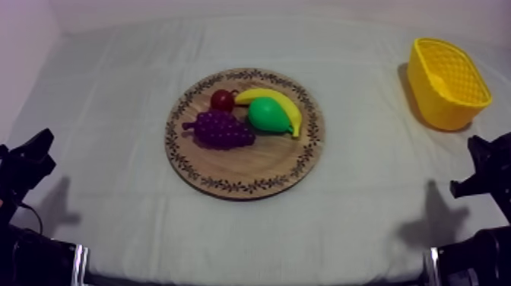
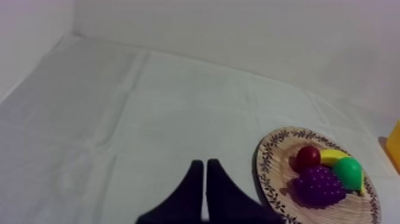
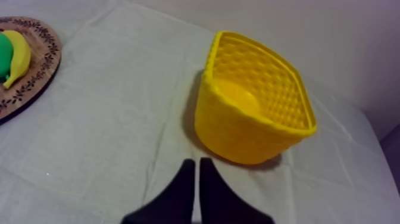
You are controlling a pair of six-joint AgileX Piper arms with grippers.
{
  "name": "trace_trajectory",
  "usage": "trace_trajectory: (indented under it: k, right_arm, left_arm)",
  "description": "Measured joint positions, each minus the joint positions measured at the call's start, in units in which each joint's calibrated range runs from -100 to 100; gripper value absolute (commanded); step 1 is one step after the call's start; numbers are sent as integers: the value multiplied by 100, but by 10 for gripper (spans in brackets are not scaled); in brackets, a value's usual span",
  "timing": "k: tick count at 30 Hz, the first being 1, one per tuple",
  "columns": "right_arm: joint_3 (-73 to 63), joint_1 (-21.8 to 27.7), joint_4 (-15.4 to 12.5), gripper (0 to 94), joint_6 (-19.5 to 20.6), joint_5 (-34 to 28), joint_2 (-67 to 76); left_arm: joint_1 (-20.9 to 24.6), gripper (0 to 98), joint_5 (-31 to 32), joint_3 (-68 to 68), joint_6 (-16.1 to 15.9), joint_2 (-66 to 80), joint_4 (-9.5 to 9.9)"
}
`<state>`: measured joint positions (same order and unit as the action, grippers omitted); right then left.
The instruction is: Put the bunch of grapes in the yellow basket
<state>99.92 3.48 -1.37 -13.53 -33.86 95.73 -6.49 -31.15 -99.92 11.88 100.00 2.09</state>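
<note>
A purple bunch of grapes (image 1: 220,129) lies on the left part of the round wooden board (image 1: 251,167) in the middle of the table. The yellow basket (image 1: 437,106) stands empty at the far right. My left gripper (image 1: 34,152) rests low at the left edge and my right gripper (image 1: 487,156) is raised at the right edge, both far from the board. In the left wrist view my left gripper (image 2: 205,164) is shut on nothing, with the grapes (image 2: 318,186) off beside it. My right gripper (image 3: 197,162) is shut too, just short of the basket (image 3: 238,128).
Also on the board are a small red fruit (image 1: 223,100), a banana (image 1: 277,103) and a green pear (image 1: 266,114), all close to the grapes. Open cloth lies between the board and the basket. A wall runs along the table's far edge.
</note>
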Motion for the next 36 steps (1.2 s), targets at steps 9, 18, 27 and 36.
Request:
trace_trajectory:
  k: [9,18,27,36]
  right_arm:
    - [0,-1,0,7,4,0,0]
    - [0,-4,0,7,-2,0,0]
    - [0,-9,0,7,-9,0,0]
    - [-6,-17,0,6,-122,7,0]
  left_arm:
    - [0,1,0,0,0,0,0]
    - [0,1,0,0,0,0,0]
    - [0,1,0,0,0,0,0]
    - [0,1,0,0,0,0,0]
